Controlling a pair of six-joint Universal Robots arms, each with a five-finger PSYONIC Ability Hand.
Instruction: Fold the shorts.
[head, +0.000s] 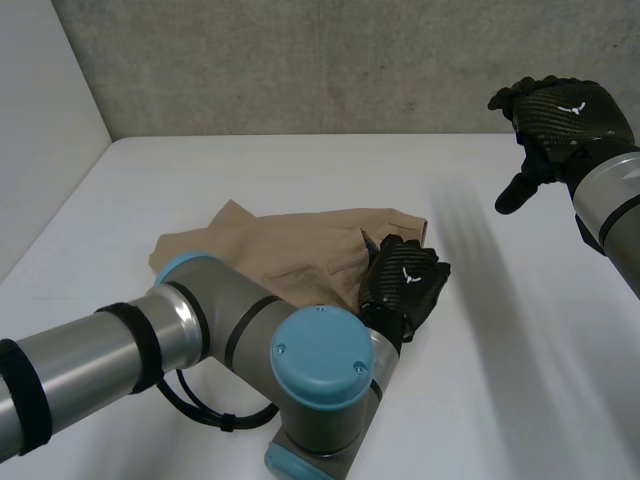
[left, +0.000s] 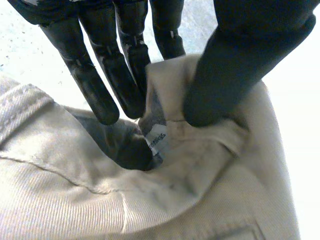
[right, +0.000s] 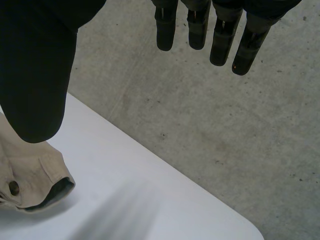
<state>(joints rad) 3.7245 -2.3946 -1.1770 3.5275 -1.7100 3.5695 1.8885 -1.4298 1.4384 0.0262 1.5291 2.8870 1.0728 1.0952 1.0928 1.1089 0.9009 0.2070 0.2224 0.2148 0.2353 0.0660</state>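
**Item 1.** Tan twill shorts (head: 290, 250), one pair. They lie loosely spread near the middle of the white table (head: 500, 400), with the waistband end towards my right.

**Item 2.** My left hand (head: 405, 285), one. It is clamped on the waistband corner of the shorts. The wrist view shows a ridge of cloth pinched between my fingers (left: 95, 85) and thumb (left: 225, 75), beside one white sewn-in label (left: 156, 142).

**Item 3.** My right hand (head: 565, 120), one. It is raised high, well apart from the shorts, in front of the grey concrete wall (head: 300, 60). Its fingers (right: 165, 30) hang slack and hold nothing.

**Item 4.** Dark button (right: 14, 188), one, on the waistband.

**Step in hand (my judgement).** I have the grasp for a fold, and the fold itself is not yet carried over.

**Next move.** I would lift the pinched corner and draw it across the shorts to the far end. My right hand would need to come down to pin or take a second corner, or the cloth will drag and bunch.
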